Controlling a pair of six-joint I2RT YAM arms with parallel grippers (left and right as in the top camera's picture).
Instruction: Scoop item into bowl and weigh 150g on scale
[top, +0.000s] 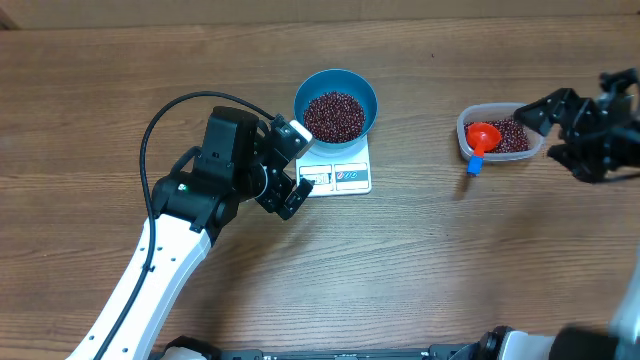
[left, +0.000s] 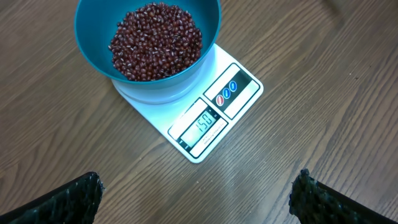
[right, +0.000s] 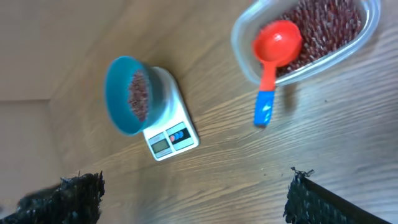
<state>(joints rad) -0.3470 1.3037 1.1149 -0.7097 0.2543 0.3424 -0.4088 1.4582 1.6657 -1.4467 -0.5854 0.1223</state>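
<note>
– So, where are the beans (top: 334, 115) sitting?

– Heaped in the blue bowl (top: 369, 90), which stands on the white scale (top: 346, 177) so the load is weighed as it goes in. The left wrist view looks straight at the display. It seems to read the target figure, though the digits are small.

– And the left end effector (top: 292, 168)?

– Its fingers are wide apart and hold nothing, and it hovers just beside the scale's display edge. I judge it is parked there to give its camera a look at the reading, not to grasp anything.

– What about the right end effector (top: 546, 134)?

– Also spread and empty, hanging near the clear tub (right: 239, 43). The red scoop (right: 277, 45) lies free, with its cup resting on the leftover beans in the tub. Its blue handle sticks out over the rim above the tabletop (top: 120, 70). Lying that way, any stray beans drop back into the tub.

– Anything left to do?

– Judging by the display, probably little: the weighing looks finished or nearly so.
</note>
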